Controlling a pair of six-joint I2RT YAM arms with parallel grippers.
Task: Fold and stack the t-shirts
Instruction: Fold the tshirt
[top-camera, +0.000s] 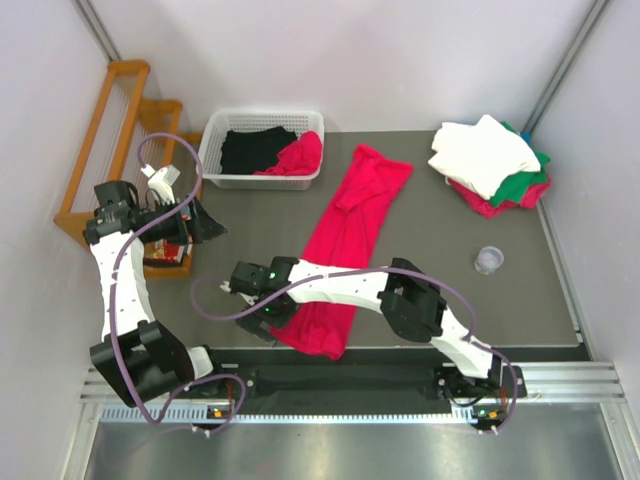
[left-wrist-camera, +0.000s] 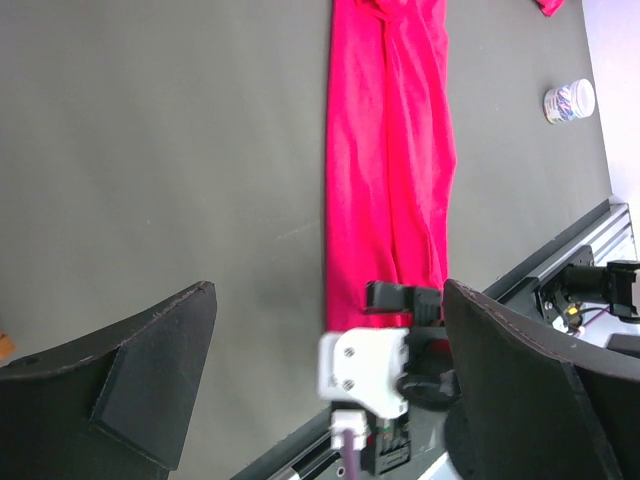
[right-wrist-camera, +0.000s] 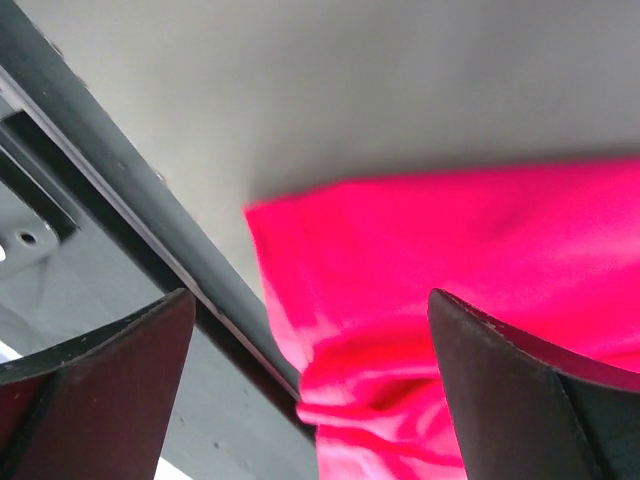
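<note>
Grey matte table (top-camera: 420, 240) w/ pale walls around; top view only shows a white plastic lattice basket (top-camera: 262, 148) at the back left w/ a black tee (top-camera: 252, 150) and a crumpled red tee (top-camera: 298, 155) inside, plus a folded stack of white, green and red tees (top-camera: 492, 165) at the back right. Small clear cup (top-camera: 488, 260) sits near the right edge, well apart from the stack; left wrist view also catches it.

Long crimson-red cotton t-shirt (top-camera: 345, 240), folded into a narrow strip, lies diagonally across mid-table, near end at the front edge.

Right gripper (right-wrist-camera: 310, 340) is released, jaws wide apart, hovering just over the strip's near end; its wrist view shows the bunched red hem hanging over the dark table edge, which the top view also shows in front of the arm. Nothing grasped.

Left gripper (left-wrist-camera: 325, 330) also spread wide and empty, off to the left of the table, looking along the strip; its view shows the full lengthwise creases.
</note>
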